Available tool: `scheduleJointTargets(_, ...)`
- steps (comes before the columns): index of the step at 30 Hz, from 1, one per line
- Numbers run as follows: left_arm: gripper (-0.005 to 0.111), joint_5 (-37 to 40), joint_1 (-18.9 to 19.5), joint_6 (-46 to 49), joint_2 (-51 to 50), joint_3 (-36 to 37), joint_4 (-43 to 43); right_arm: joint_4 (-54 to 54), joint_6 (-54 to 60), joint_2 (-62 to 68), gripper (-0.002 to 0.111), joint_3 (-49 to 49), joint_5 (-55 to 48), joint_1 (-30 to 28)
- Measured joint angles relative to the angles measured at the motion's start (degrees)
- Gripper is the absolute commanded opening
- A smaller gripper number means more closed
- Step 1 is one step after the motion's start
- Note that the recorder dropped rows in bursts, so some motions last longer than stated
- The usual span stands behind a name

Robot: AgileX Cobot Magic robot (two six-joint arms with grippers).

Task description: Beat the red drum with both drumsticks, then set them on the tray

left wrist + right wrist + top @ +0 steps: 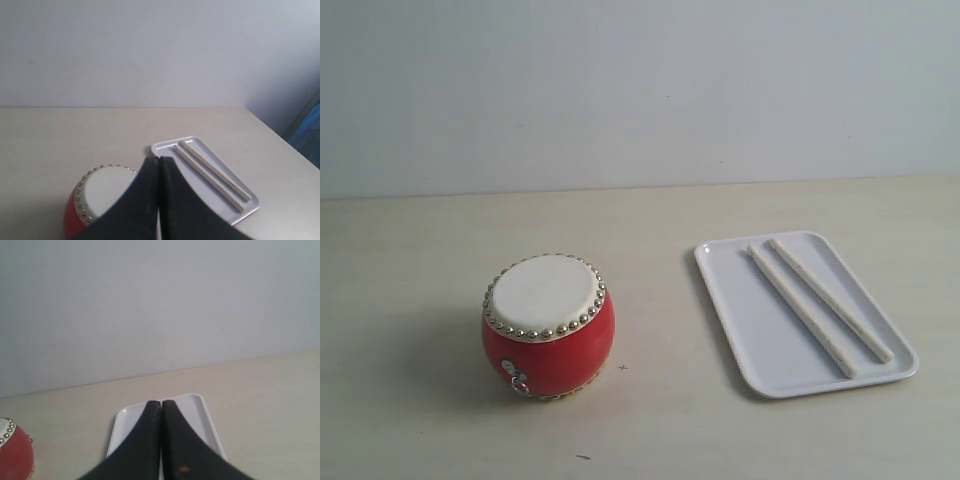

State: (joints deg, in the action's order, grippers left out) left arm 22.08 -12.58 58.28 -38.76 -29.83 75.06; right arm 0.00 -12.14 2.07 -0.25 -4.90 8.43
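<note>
No readable text, labels, brands, numbers or signs on anything.

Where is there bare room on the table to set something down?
Bare table between the red drum and the tray, and a band behind both. The tray is half taken: the drumsticks lie along its right side, its left strip free.

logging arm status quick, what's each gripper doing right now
Left gripper: closed, holding nothing.
Right gripper: closed, holding nothing.
</note>
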Motion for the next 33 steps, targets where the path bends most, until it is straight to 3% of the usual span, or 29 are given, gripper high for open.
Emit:
scheduleJointTargets(9,0.0,0.1,0.0,-0.1,2.7,0.1,-0.4,0.0,0.0,0.0,0.0,0.0,0.0,0.0)
scheduleJointTargets(14,0.0,-0.8,2.6,2.7,16.5,1.3,-13.7,0.0,0.0,0.0,0.0,0.0,0.0,0.0)
scheduleJointTargets(23,0.0,-8.0,11.1,2.7,31.6,14.1,-17.0,0.0,0.0,0.0,0.0,0.0,0.0,0.0)
scheduleJointTargets(33,0.0,-10.4,12.6,2.7,38.4,25.1,-17.2,0.0,0.0,0.0,0.0,0.0,-0.1,0.0)
